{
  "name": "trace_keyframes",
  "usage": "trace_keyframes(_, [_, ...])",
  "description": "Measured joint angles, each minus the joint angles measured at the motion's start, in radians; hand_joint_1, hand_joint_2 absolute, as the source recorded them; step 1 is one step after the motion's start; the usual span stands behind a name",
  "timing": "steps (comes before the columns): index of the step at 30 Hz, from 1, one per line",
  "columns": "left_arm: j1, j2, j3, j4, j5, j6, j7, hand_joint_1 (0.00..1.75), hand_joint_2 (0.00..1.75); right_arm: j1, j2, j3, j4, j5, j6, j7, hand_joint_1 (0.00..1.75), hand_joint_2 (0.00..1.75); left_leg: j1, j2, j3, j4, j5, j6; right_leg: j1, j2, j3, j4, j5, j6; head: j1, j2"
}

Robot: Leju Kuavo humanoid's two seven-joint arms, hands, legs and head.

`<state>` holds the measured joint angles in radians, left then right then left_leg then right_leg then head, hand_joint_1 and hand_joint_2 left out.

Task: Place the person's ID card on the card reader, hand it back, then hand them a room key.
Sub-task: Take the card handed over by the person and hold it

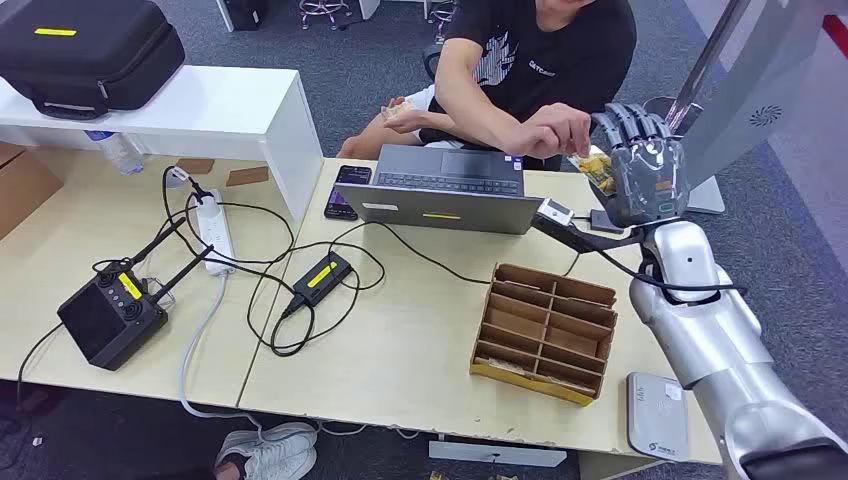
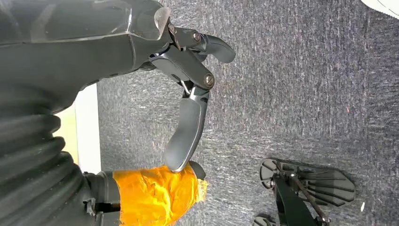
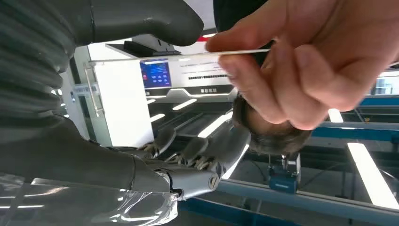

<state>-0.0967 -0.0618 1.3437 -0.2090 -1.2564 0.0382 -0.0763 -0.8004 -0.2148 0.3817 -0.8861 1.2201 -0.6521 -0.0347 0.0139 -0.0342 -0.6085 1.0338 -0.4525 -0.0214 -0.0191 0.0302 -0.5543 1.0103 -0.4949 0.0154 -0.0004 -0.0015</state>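
Head view: right hand (image 1: 645, 165) spread beside person's hand (image 1: 555, 130) pinching card (image 1: 592, 165); writing unreadable

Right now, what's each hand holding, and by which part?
The person's hand pinches the card at one end. The right hand is spread at its other end; its grip cannot be told. The left hand holds nothing.

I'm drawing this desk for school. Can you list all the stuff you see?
Card: one, thin, pale, pinched by the person's hand, under the robot's thumb.
Card reader: one, grey, table's near right corner.
Cardboard organiser: one, brown, table's right part.
Laptop: one, grey, before the person.
Phone: one, dark, left of laptop.
Power strip: one, white, left table.
Black case: one, white shelf.
Person's hand: one, at the card.
Right hand: raised to the person.
Left hand: hanging over carpet.
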Motion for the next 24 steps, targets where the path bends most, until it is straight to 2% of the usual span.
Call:
trace_keyframes(3, [0.000, 0.000, -0.002, 0.000, -0.002, 0.000, 0.000, 0.00, 1.75, 0.008, 0.002, 0.007, -0.006, -0.006, -0.022, -0.016, 1.43, 1.75, 0.000, 0.000, 0.000, 0.000, 0.000, 0.000, 0.000, 0.000, 0.000, 0.000, 0.000, 0.000, 0.000, 0.000])
trace_keyframes(7, [0.001, 0.000, -0.003, 0.000, -0.004, 0.000, 0.002, 0.00, 1.75, 0.073, 0.014, -0.022, -0.112, 0.010, -0.037, -0.087, 1.59, 1.75, 0.000, 0.000, -0.001, 0.000, 0.000, 0.000, 0.000, -0.001, -0.001, 0.000, 0.000, 0.000, 0.000, 0.000])
trace_keyframes(10, [0.001, 0.000, -0.003, 0.000, 0.000, 0.001, 0.002, 0.00, 1.75, 0.156, 0.042, -0.084, -0.243, 0.015, -0.041, -0.184, 1.75, 1.75, 0.001, -0.001, -0.001, 0.000, 0.000, 0.000, 0.000, -0.001, -0.002, 0.000, -0.001, 0.000, 0.000, 0.000])
trace_keyframes(13, [0.002, -0.001, -0.003, 0.000, 0.011, 0.005, 0.001, 0.00, 1.75, 0.283, 0.099, -0.171, -0.421, -0.024, -0.043, -0.326, 1.75, 1.75, 0.001, -0.002, -0.002, 0.000, -0.001, -0.001, 0.001, -0.003, -0.002, 0.000, -0.002, -0.002, 0.000, 0.000])
trace_keyframes(18, [0.005, -0.003, 0.000, 0.000, 0.039, 0.022, 0.000, 0.00, 1.75, 0.560, 0.243, -0.315, -0.747, -0.111, -0.046, -0.594, 1.75, 1.75, 0.004, -0.007, -0.002, 0.000, -0.003, -0.004, 0.003, -0.006, -0.001, -0.001, -0.005, -0.004, 0.000, 0.000])
trace_keyframes(20, [0.008, -0.004, 0.004, 0.000, 0.051, 0.028, 0.000, 0.00, 1.75, 0.670, 0.291, -0.358, -0.860, -0.155, -0.046, -0.642, 1.75, 1.75, 0.004, -0.008, -0.003, 0.000, -0.005, -0.004, 0.004, -0.008, -0.001, -0.001, -0.007, -0.005, 0.000, 0.000])
trace_keyframes(24, [0.009, -0.005, 0.014, 0.000, 0.068, 0.039, 0.001, 0.00, 1.75, 0.823, 0.340, -0.418, -1.011, -0.231, -0.047, -0.659, 1.75, 1.75, 0.004, -0.006, -0.002, 0.000, -0.006, -0.005, 0.004, -0.007, -0.001, -0.001, -0.007, -0.005, 0.000, 0.000])
